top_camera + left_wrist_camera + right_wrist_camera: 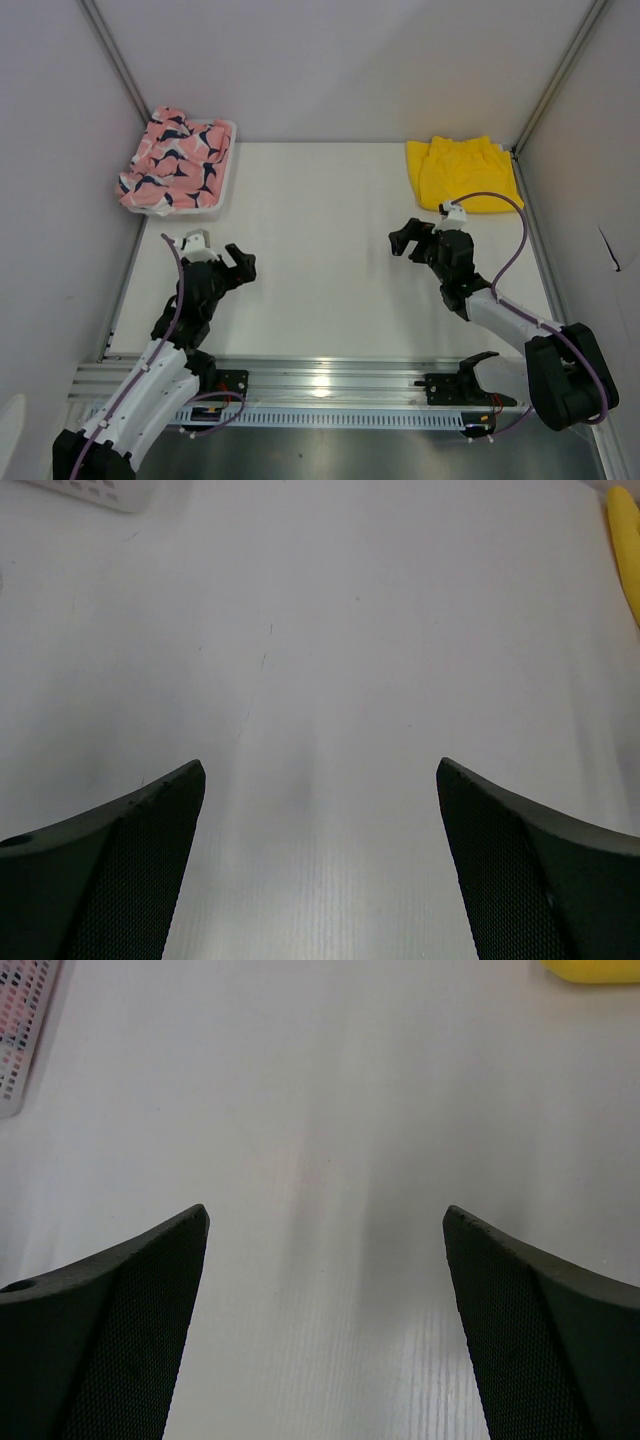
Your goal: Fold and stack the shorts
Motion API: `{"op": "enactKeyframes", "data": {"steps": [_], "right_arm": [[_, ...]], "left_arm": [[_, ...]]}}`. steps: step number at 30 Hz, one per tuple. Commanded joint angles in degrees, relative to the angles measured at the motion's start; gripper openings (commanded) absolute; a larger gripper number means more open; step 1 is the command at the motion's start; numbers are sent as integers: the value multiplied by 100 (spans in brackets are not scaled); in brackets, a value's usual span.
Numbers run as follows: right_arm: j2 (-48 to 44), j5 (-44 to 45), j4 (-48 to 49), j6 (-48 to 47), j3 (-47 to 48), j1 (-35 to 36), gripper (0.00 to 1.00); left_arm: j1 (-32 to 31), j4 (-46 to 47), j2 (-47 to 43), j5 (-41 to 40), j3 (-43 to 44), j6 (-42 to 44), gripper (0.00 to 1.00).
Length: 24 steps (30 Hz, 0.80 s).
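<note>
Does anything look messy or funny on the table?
Nothing is broken or spilled. The pink shorts are heaped unfolded in the white basket at the far left. The yellow shorts lie rumpled in the far right corner, so the two pairs are far apart, not stacked.

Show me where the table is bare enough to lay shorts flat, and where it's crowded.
Bare: the middle of the table, bordered by the basket with the pink shorts far left and the yellow shorts far right, continuing down between the open left end effector and right end effector. Crowded: both far corners.
</note>
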Motion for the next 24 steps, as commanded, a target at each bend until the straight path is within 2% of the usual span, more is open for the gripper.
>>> {"op": "enactKeyframes", "data": {"steps": [1,9,12,14,18,19,21,22,24], "right_arm": [[-128,-15,307,-140,26,36,99],[-190,-42,342,-131,-36,36,99],[-154,-50,342,-122,-10,36,99],[-154,-86,342,-114,-10,36,100],[-154,-86,333,-105,-18,36,100],[-163,-94,333,-105,-18,27,99],[-154,-112,333,-113,-18,36,99],[-163,-112,342,-105,-18,36,100],[-154,-121,342,-105,-10,36,99]], "left_arm": [[29,111,20,-71,38,59,99],[29,-99,65,-475,108,-143,99],[38,-590,187,-861,467,-757,99],[38,-645,423,-819,635,-1135,99],[265,-1293,1319,-941,1803,-1549,99],[545,-1678,1530,-863,2519,-1523,99],[915,-2032,2137,-705,3007,-1497,99],[1256,-2294,2304,-565,3636,-1497,99],[1539,-2446,2725,-520,4001,-1514,99]]}}
